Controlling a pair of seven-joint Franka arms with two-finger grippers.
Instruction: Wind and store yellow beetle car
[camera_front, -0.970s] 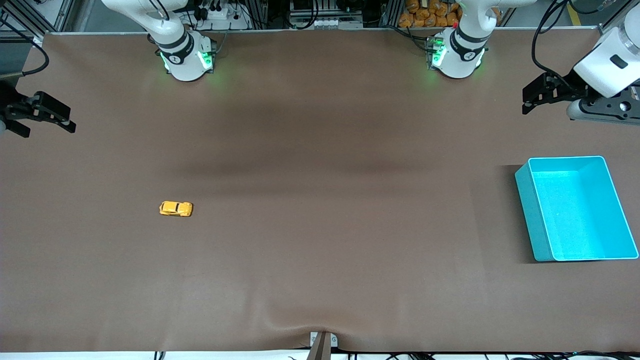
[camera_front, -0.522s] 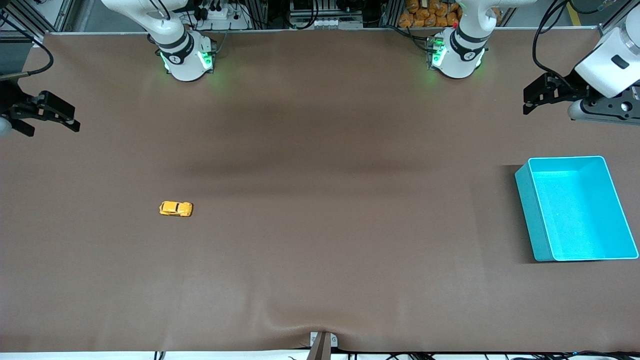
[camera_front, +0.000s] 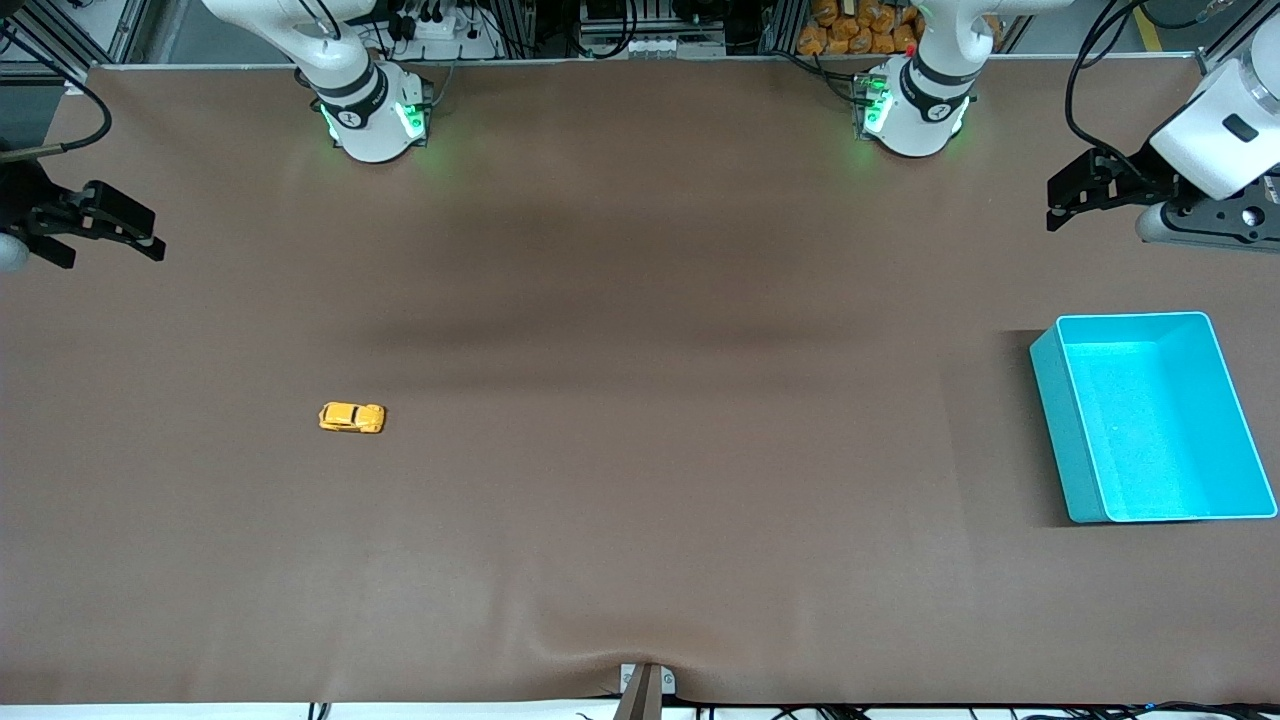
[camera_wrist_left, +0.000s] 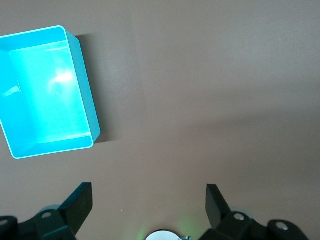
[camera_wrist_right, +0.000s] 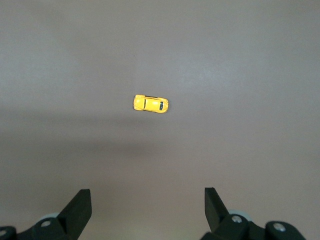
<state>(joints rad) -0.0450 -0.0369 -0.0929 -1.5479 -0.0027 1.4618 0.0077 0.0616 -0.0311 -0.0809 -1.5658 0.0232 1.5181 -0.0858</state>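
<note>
The yellow beetle car stands alone on the brown table, toward the right arm's end; it also shows in the right wrist view. My right gripper is open and empty, up in the air over the table edge at the right arm's end, well apart from the car. My left gripper is open and empty, up over the table at the left arm's end, near the teal bin. The bin is empty and also shows in the left wrist view.
The brown mat covers the whole table. Both arm bases stand along the table's far edge. A small bracket sticks up at the near edge's middle.
My right gripper has shifted slightly inward over the table. My left gripper has barely moved. The car and bin have not moved.
</note>
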